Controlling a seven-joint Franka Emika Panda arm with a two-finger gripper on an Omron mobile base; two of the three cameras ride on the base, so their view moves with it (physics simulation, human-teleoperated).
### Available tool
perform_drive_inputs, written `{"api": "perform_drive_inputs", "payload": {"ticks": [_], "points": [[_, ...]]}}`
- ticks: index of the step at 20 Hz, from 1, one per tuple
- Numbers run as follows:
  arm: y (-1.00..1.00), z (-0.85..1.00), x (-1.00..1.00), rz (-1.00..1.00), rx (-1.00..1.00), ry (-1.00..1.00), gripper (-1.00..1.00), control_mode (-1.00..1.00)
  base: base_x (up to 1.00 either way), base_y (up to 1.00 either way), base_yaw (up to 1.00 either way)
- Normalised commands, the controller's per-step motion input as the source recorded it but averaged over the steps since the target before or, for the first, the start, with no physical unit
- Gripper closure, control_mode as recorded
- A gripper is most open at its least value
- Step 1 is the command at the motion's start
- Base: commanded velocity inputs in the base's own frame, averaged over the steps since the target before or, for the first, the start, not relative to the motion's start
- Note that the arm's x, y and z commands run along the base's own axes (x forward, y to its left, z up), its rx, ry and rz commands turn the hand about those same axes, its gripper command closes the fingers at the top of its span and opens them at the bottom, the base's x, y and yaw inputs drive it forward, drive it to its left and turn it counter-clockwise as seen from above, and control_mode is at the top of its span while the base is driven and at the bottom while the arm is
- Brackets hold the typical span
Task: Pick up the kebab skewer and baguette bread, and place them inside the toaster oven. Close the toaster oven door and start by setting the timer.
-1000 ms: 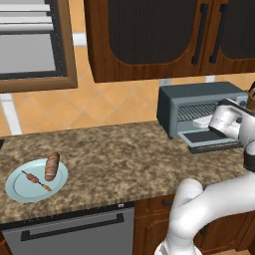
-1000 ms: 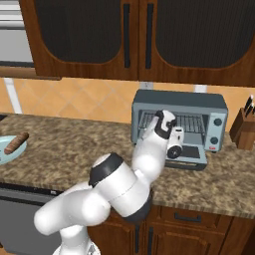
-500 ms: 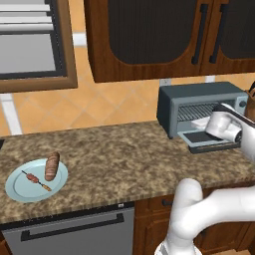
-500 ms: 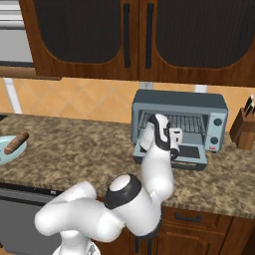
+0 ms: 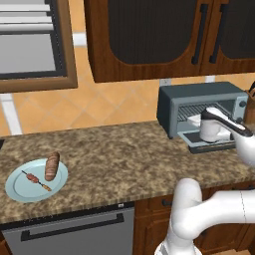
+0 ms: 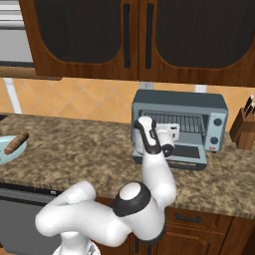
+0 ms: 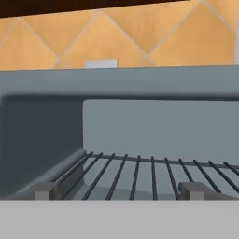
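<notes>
The kebab skewer [image 5: 36, 179] and the brown baguette bread [image 5: 52, 166] lie side by side on a pale blue plate [image 5: 20, 191] at the counter's left end; the baguette bread [image 6: 16, 142] also shows at the left edge of the right base view. The grey-blue toaster oven [image 5: 199, 97] [image 6: 179, 99] stands at the right, with its toaster oven door [image 5: 209, 145] [image 6: 184, 154] dropped flat. My gripper [image 5: 203, 123] [image 6: 172, 132] hovers over that door, open and holding nothing, pointing into the oven at its bare wire rack [image 7: 140, 175].
A knife block [image 6: 245, 130] stands right of the oven. Dark wood cabinets [image 5: 149, 40] hang above it. A dishwasher front [image 5: 74, 231] sits below the counter edge under the plate. Speckled granite counter [image 5: 119, 159] stretches between plate and oven.
My hand has shifted slightly left in front of the oven mouth while the elbow swung right. The plate, skewer and baguette have stayed put.
</notes>
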Motion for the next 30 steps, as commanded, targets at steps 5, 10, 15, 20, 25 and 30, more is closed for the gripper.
{"api": "perform_drive_inputs", "payload": {"ticks": [5, 10, 15, 20, 25, 30], "points": [[-0.15, 0.00, 0.15, 0.00, 0.00, 0.10, -1.00, -1.00, 0.00, 0.00, 0.00], [-0.16, -0.11, 0.03, 0.00, 0.00, 0.11, -1.00, -1.00, 0.00, 0.00, 0.00], [-0.15, -0.02, 0.05, 0.00, 0.00, 0.01, -1.00, -1.00, 0.00, 0.00, 0.00], [-0.07, -0.16, 0.11, 0.00, 0.02, 0.01, -1.00, -1.00, 0.00, 0.00, 0.00], [0.00, -0.38, 0.24, 0.00, 0.02, 0.05, -1.00, -1.00, 0.00, 0.00, 0.00], [-0.01, -0.26, 0.22, 0.00, 0.01, 0.04, -1.00, -1.00, 0.00, 0.00, 0.00]]}}
